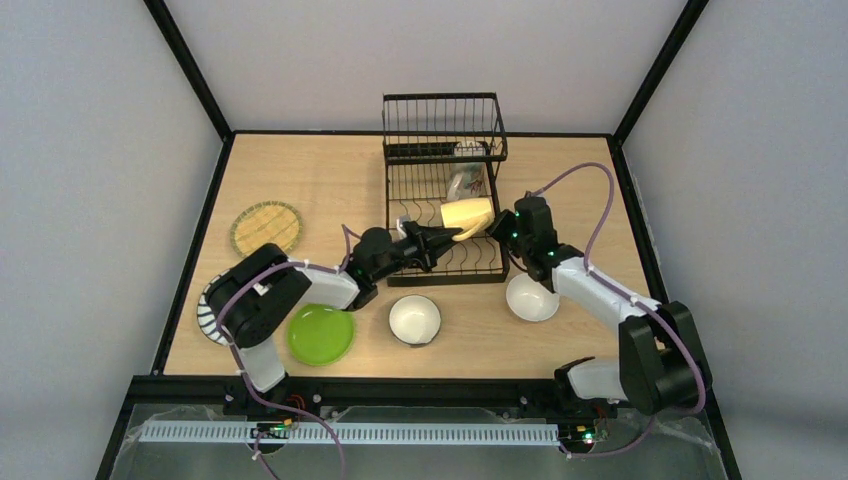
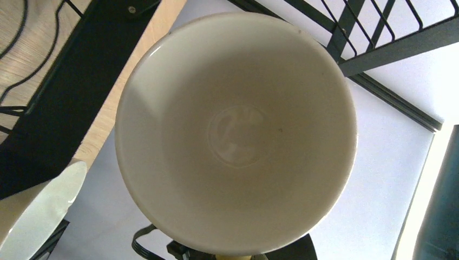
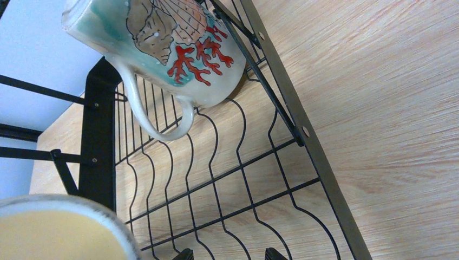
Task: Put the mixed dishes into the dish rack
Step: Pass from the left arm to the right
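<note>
A: Arms?
B: Both stretch to dish rack (image 1: 445,280), far desk (image 1: 320,180) edge; left end effector (image 1: 452,236) at pale yellow mug (image 1: 468,214) handle, grip unclear; right end effector (image 1: 498,228) fingers apart.
A: Mug?
B: Sideways over the slotted base.

The left arm (image 1: 320,280) stretches over the near-right part of the dish rack (image 1: 443,122), its tool (image 1: 446,238) clamped on the pale yellow mug (image 1: 468,214). The right arm (image 1: 590,285) bends in from the rack's right side, its tool (image 1: 503,226) with fingers parted.

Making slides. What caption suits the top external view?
Left arm and right arm meet at a yellow mug over the rack; plates and bowls wait on the table.
</note>
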You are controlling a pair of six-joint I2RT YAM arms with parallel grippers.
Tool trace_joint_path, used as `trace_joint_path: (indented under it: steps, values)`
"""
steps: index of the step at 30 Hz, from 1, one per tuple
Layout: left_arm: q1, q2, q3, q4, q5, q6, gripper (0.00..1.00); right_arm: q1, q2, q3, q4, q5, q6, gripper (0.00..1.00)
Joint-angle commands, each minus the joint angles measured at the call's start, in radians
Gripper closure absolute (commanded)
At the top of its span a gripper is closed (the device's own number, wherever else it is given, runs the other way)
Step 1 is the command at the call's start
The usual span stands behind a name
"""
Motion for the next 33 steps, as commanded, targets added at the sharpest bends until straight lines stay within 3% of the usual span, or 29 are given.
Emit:
trace_joint_path:
  steps: [1, 13, 33]
  values:
    - [-0.019, -0.051, -0.010, -0.063, -0.029, 0.005, 0.98, 0.007, -0.076, -0.002, -0.014, -0.007, -0.026, 0.25]
    - [-0.019, -0.039, 0.001, -0.084, -0.170, 0.061, 0.98, 0.007, -0.188, -0.003, -0.147, -0.010, -0.027, 0.25]
    - [-0.019, -0.001, 0.058, -0.062, -0.150, 0.123, 0.98, 0.007, -0.164, -0.021, -0.043, -0.267, 0.181, 0.21]
